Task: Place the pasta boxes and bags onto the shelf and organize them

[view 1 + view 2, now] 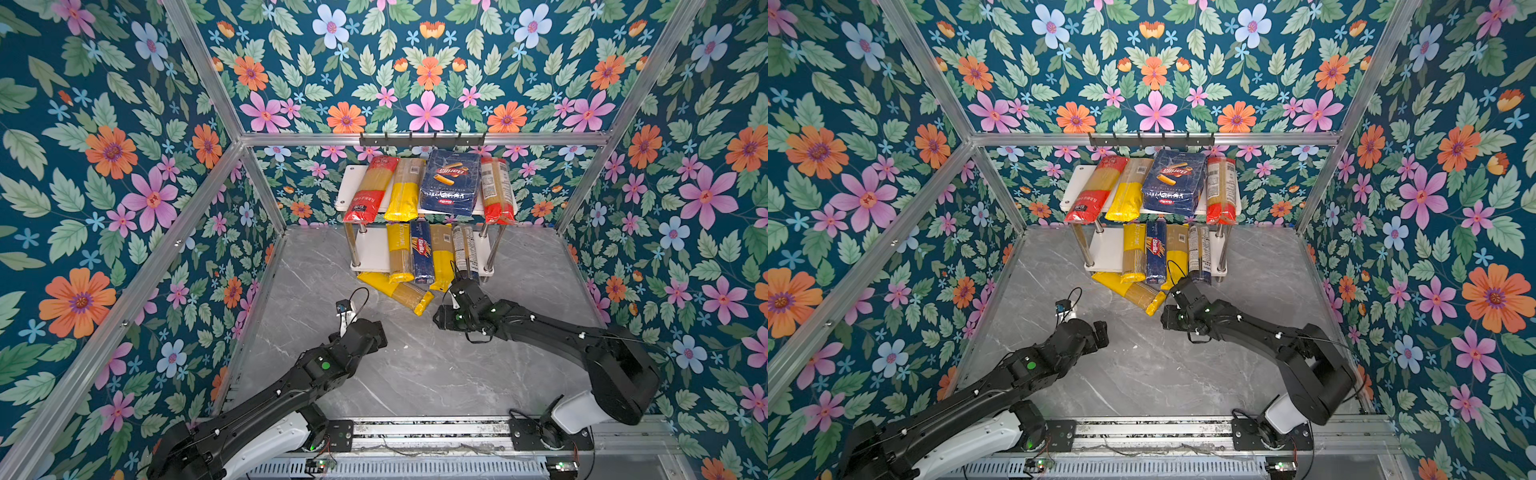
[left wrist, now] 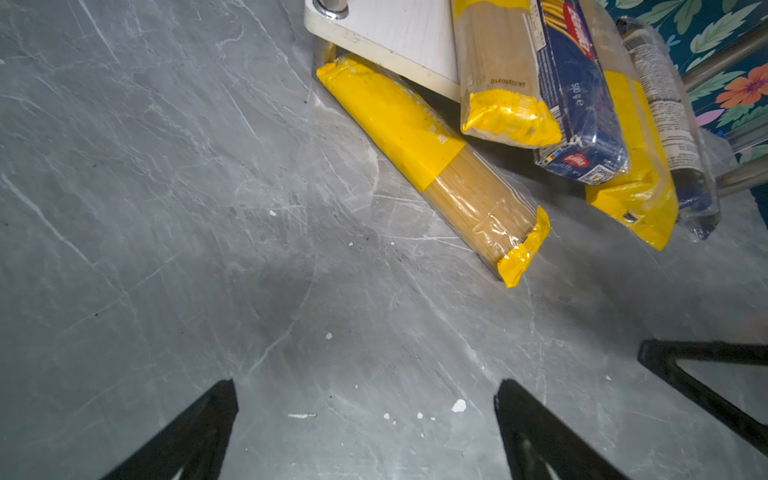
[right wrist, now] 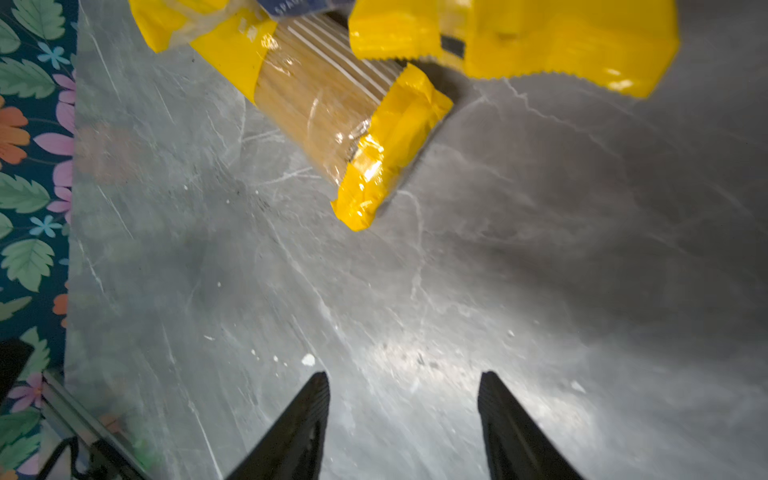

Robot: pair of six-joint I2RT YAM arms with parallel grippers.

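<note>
The shelf [image 1: 347, 187] stands at the back of the grey table. Its top board carries two red-ended spaghetti bags [image 1: 370, 189], a yellow bag [image 1: 405, 191] and the wide blue rigatoni pack [image 1: 451, 183]. On the lower board [image 1: 372, 249] lie two yellow bags, the narrow blue spaghetti box [image 1: 420, 257] and a dark-ended bag [image 1: 463, 249], all overhanging the front edge. One yellow-ended bag [image 1: 395, 291] [image 2: 436, 166] [image 3: 332, 112] lies slantwise on the table, one end under the lower board. My left gripper [image 1: 378, 332] [image 2: 365, 386] and right gripper [image 1: 442, 318] [image 3: 403, 376] hover just short of it, both open and holding nothing.
A black hook rail [image 1: 422, 139] hangs on the back frame above the shelf. Floral walls and aluminium posts [image 1: 266, 191] close in the table on three sides. The arms' base rail [image 1: 415, 432] runs along the front edge. A finger of the right gripper [image 2: 706, 374] shows in the left wrist view.
</note>
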